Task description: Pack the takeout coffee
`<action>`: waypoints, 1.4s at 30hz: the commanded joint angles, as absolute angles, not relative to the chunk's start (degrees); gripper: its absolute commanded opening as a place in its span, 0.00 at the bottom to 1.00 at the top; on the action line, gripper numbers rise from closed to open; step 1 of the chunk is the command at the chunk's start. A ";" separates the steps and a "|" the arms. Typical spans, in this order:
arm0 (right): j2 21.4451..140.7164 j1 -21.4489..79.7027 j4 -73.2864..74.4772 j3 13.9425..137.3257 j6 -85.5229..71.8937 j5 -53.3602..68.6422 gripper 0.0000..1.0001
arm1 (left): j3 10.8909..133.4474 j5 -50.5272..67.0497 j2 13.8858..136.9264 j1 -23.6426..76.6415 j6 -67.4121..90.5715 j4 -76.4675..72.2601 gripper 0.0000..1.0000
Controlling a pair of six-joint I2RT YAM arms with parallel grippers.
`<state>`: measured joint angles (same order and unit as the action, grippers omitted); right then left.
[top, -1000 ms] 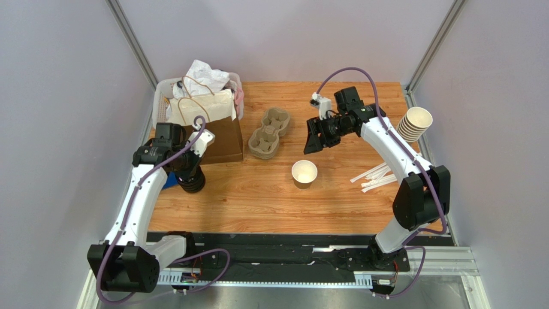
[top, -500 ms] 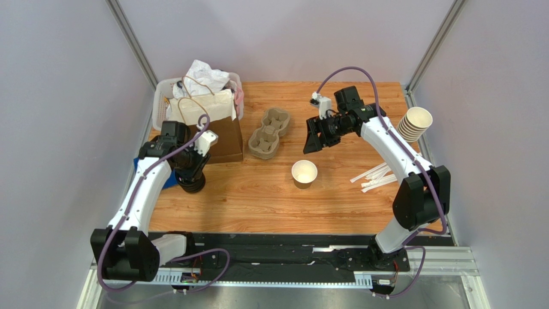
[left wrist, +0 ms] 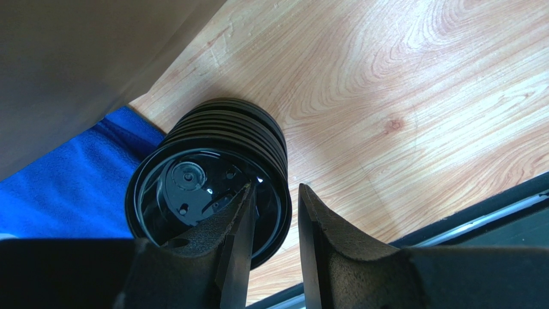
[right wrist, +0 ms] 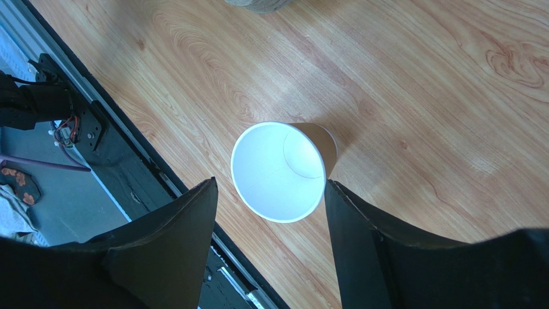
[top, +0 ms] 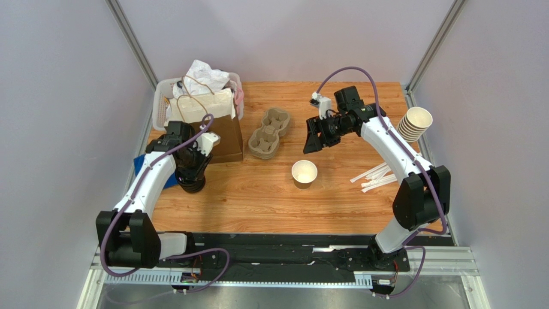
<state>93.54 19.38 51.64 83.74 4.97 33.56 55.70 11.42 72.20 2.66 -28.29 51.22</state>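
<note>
Black lid stack (left wrist: 212, 187) directly under L gripper (left wrist: 277, 190), upright on the wood next to blue cloth (left wrist: 64, 187) & brown bag (top: 225, 138). L jaws parted a little: one finger inside top lid, other outside, rim between, not yet pinched as far as visible. Tan paper cup (right wrist: 278, 170) mid-table, upright, mouth up, no lid, well apart to the right of the stack, much nearer R arm. R gripper (top: 313, 138) spread wide, hanging over cup, cup framed between fingers in wrist view, no contact. Next prob.: nip rim, lift lid, carry rightward to cup; vertical axis at both ends.
</note>
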 commanded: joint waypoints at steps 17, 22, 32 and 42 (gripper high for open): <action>92.46 19.51 51.50 85.25 5.19 34.54 0.66 | 54.05 11.60 72.33 3.08 -27.16 48.69 0.21; 92.46 19.42 51.50 85.08 5.27 34.54 0.66 | 53.70 11.34 72.25 3.08 -27.16 48.51 0.18; 92.11 19.42 51.50 84.90 5.27 34.54 0.66 | 55.11 10.99 69.18 3.08 -26.98 50.44 0.00; 91.76 19.51 51.42 85.08 5.10 34.89 0.66 | 57.04 9.41 64.43 3.16 -26.98 53.79 0.00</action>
<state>93.54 19.38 51.64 83.74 4.97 33.56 54.28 9.93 66.87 2.94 -27.24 52.40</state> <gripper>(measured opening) 0.658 0.007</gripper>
